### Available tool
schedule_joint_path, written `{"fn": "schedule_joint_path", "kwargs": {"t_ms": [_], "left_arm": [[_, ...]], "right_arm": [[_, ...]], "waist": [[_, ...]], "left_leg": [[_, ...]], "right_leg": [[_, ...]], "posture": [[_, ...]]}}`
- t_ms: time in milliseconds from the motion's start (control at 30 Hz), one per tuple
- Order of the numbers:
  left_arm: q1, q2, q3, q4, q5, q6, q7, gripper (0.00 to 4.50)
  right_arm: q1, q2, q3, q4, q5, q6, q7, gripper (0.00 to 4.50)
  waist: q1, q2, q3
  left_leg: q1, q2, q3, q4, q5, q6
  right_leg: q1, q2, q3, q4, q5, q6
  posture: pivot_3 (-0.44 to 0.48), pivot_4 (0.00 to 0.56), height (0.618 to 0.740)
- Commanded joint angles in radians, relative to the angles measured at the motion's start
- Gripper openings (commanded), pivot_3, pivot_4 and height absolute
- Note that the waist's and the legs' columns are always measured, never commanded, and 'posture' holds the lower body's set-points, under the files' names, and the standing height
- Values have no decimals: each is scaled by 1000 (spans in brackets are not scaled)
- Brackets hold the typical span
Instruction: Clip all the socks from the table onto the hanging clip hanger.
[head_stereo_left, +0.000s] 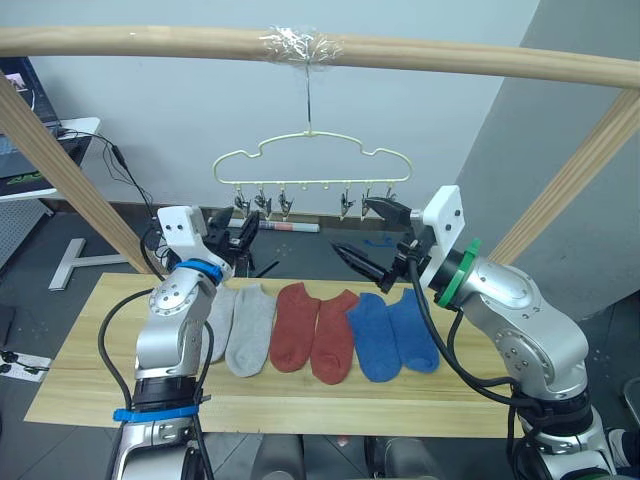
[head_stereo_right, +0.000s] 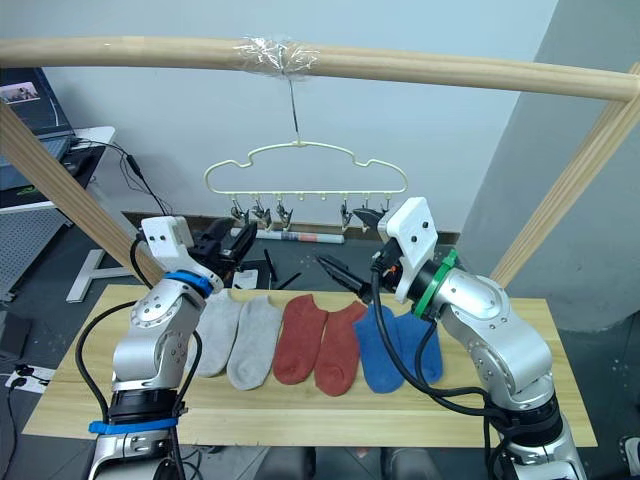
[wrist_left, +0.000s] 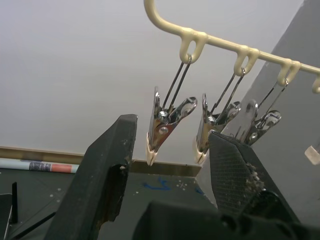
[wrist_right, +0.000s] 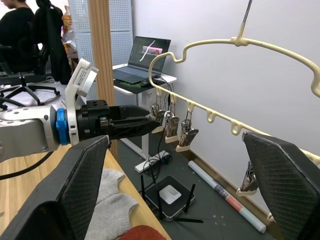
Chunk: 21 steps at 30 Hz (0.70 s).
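Reaching at the clips, socks untouched

Left gripper (head_stereo_left: 243, 232) spreads its fingers at the leftmost clips (wrist_left: 165, 122) of the clip hanger (head_stereo_left: 310, 157) — nearer than the right gripper (head_stereo_left: 372, 240), also agape and empty. Six socks (head_stereo_left: 318, 330) lie below on the table (head_stereo_left: 80, 360), toes toward the robot — ample room between

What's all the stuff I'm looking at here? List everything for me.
Socks: six, flat in a row on the table; two grey, two red, two blue.
Table: one, light wood.
Hanger: one, pale yellow, hanging from the pole, with silver clips, all empty.
Pole: one, wooden, overhead.
Laptop: one, on a desk behind.
Left claw: black, open, raised at the left-end clips.
Right claw: black, open, raised near the right-end clips.
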Motion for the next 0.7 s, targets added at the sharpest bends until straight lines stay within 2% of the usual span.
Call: {"fn": "schedule_joint_path", "kwargs": {"t_ms": [33,400,700], "left_arm": [[-25,4,9,-24,3,-7,15,2554],[-140,-7,-7,112,33,-79,12,2554],[-135,-13,-9,101,42,-87,16,2554]], "right_arm": [[-23,-4,-21,-47,15,-7,-4,4500],[-47,-20,-45,-25,17,-10,-7,4500],[-50,-14,-50,-39,23,3,-17,4500]], "waist": [[0,0,0],[0,-1,4],[-2,-1,5]], "left_leg": [[0,0,0,0,0,0],[0,0,0,0,0,0],[0,0,0,0,0,0]], "right_leg": [[0,0,0,0,0,0],[0,0,0,0,0,0],[0,0,0,-1,0,0]], "posture": [[140,186,740],[125,190,740],[120,190,740]]}}
